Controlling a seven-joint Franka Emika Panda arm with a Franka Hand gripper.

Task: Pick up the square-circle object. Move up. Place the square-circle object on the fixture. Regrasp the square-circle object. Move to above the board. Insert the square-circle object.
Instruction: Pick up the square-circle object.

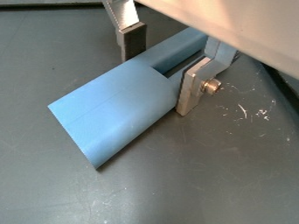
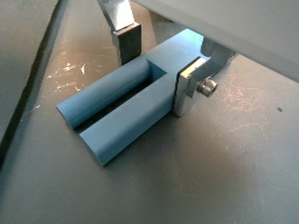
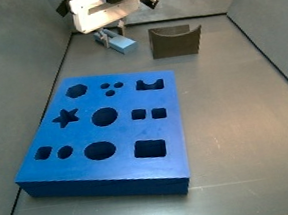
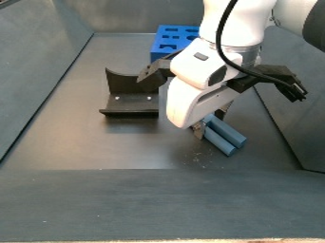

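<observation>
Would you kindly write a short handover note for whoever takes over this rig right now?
Gripper: low over the grey floor, fingers either side of the pale light-blue bar-shaped square-circle object; whether they are clamped on it cannot be told.
The object lies on the floor, apart from the dark olive-brown notched fixture.
The thick bright-blue board with cut-out holes sits separately, with no piece seen in its holes.
Done: approach.
Left: pick up, lift, place on fixture, regrasp, move above board, insert.
</observation>
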